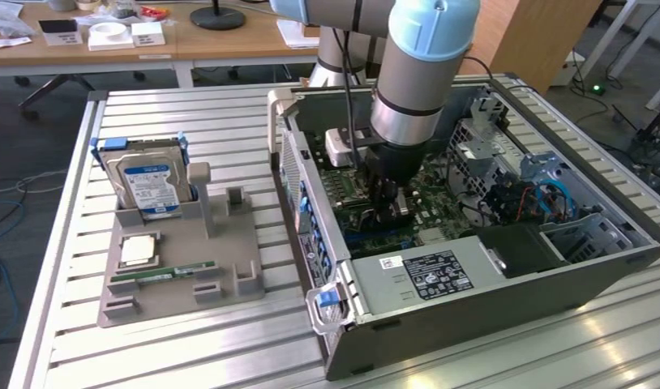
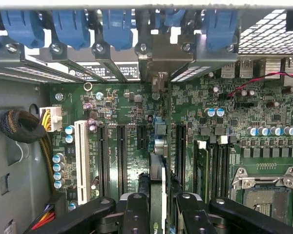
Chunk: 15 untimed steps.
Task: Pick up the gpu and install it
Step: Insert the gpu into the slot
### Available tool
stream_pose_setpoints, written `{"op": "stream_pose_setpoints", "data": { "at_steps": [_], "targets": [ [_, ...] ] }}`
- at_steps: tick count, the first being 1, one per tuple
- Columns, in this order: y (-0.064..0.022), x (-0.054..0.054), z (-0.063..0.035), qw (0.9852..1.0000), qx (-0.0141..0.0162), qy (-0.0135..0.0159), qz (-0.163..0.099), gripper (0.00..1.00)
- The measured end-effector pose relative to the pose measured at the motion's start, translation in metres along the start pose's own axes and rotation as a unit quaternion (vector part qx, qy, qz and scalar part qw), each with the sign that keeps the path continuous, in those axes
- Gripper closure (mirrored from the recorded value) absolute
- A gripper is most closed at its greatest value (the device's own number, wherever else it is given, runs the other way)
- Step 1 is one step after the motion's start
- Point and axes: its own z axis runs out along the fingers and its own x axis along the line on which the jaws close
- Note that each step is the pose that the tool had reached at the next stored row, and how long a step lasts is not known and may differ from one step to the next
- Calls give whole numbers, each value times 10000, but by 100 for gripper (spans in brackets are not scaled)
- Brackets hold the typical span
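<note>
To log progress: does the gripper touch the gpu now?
Touching. In the wrist view the gripper has its fingers pressed on both faces of the gpu, seen edge-on.

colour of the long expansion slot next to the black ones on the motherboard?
White: the long plastic expansion slot stands beside the black slots, clearest in the wrist view.

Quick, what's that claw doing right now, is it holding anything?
Claw: closed on the gpu, held edge-on above the motherboard slots inside the computer case.
</note>
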Motion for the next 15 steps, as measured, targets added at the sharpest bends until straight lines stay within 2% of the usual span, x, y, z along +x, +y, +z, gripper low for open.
{"op": "stream_pose_setpoints", "data": {
  "at_steps": [9,11,14,15],
  "targets": [
    [2,0,0,10000,-1,0,2,73],
    [0,0,0,10000,0,0,0,61],
    [0,0,-1,10000,0,1,0,55],
    [0,0,-1,10000,0,1,0,49]
  ]
}}
